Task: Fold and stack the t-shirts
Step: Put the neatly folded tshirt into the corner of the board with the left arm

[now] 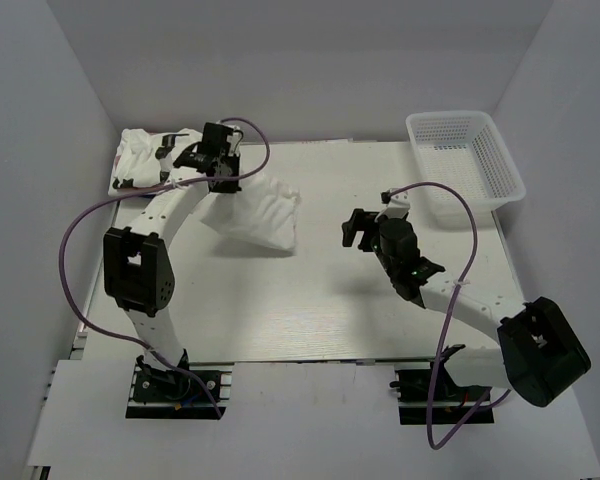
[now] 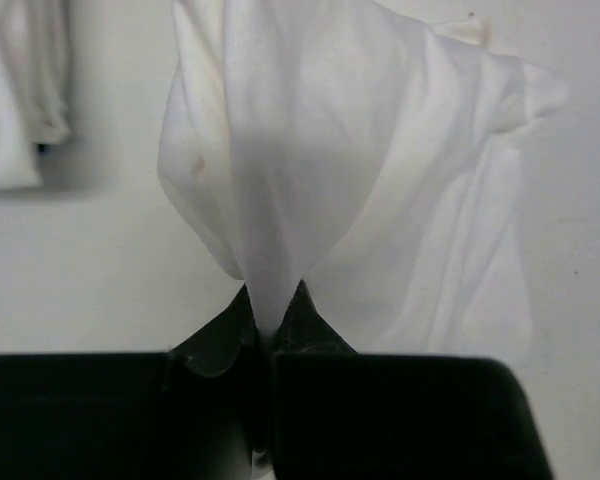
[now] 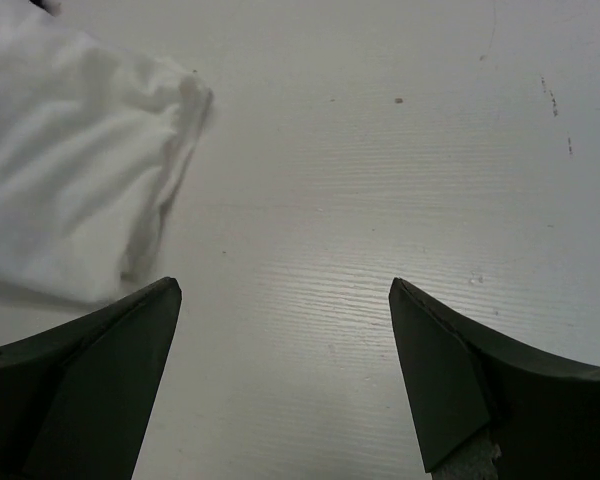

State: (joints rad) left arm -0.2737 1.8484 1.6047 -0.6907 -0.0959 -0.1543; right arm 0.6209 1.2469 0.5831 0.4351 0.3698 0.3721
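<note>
A white t-shirt (image 1: 255, 212) hangs in a folded bundle from my left gripper (image 1: 220, 180), lifted over the back left of the table. In the left wrist view the cloth (image 2: 360, 180) is pinched between the shut black jaws of that gripper (image 2: 270, 320) and drapes away from them. Another white t-shirt (image 1: 145, 155) with small black marks lies folded at the far left corner; its edge (image 2: 20, 90) shows in the left wrist view. My right gripper (image 1: 352, 232) hovers open over bare table, its fingers (image 3: 130, 340) wide apart, the held t-shirt (image 3: 70, 190) off to its left.
A white plastic mesh basket (image 1: 467, 165) stands at the back right corner. White walls close in the table on the left, back and right. The right arm's purple cable (image 1: 472, 240) loops above the table's right side.
</note>
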